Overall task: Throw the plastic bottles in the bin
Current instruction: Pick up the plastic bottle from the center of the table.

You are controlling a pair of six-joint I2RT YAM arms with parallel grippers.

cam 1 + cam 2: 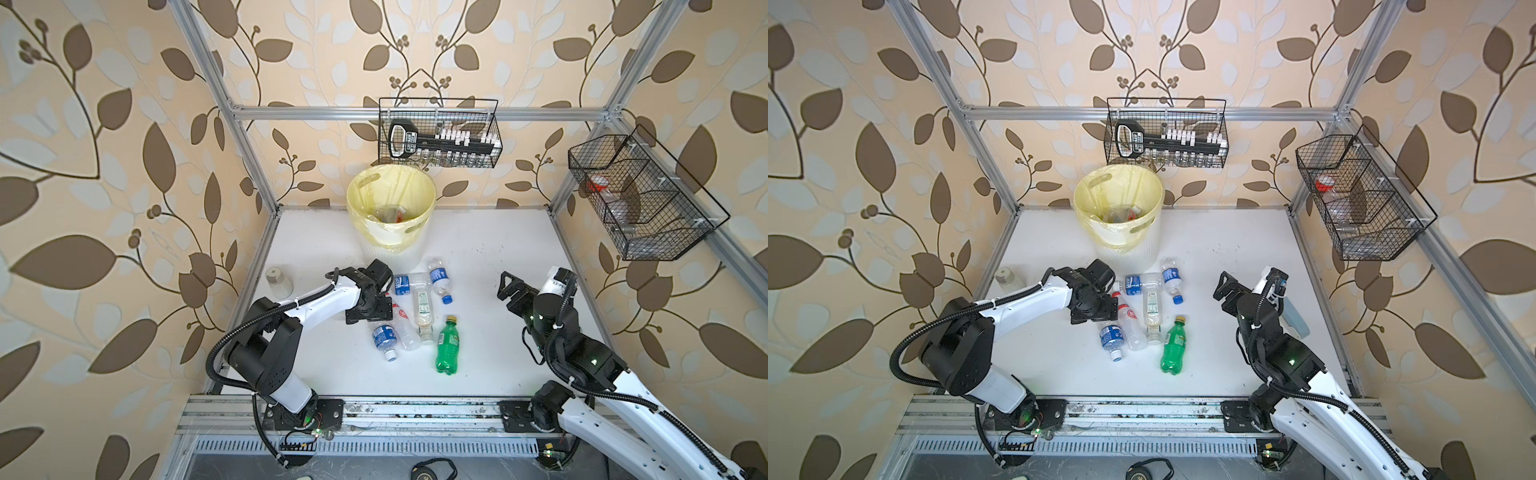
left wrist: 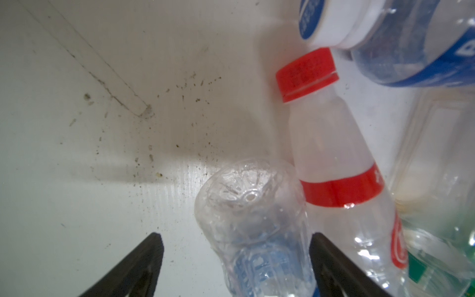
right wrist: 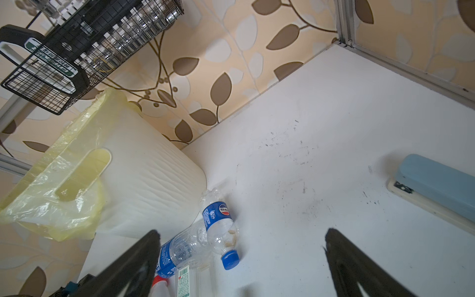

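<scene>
Plastic bottles point(image 1: 423, 309), six of them, lie in a loose cluster on the white desk point(image 1: 498, 232). The left pincer point(image 2: 236, 234) is down at the cluster's left edge. Its jaws stand wide apart around a clear blue-label bottle point(image 2: 252, 221) that lies on its side, base end toward the wrist camera. One of the fingers point(image 2: 334, 267) sits right beside that bottle, between it and a red-capped bottle point(image 2: 331, 154) that touches it. The opposite finger has bare desk between itself and the plastic, so nothing is clamped.

Past the red cap a white-capped bottle point(image 1: 409, 284) lies crosswise. Next come a tall clear bottle point(image 1: 423, 307) with a pale label and a blue-capped bottle point(image 1: 440, 280), which is close to the bin. A green bottle point(image 1: 448, 347) with a yellow cap lies toward the front.

The right pincer point(image 3: 243, 231) hangs over bare desk to the right of the cluster. Its jaws are fully spread and hold nothing, well apart from every bottle.

Behind the cluster, at the back of the desk, stands the bin point(image 1: 395, 257), with its pale yellow bag folded over the rim. A few bottles show at its bottom. A black wire basket point(image 1: 440, 133) hangs on the wall above it.
</scene>
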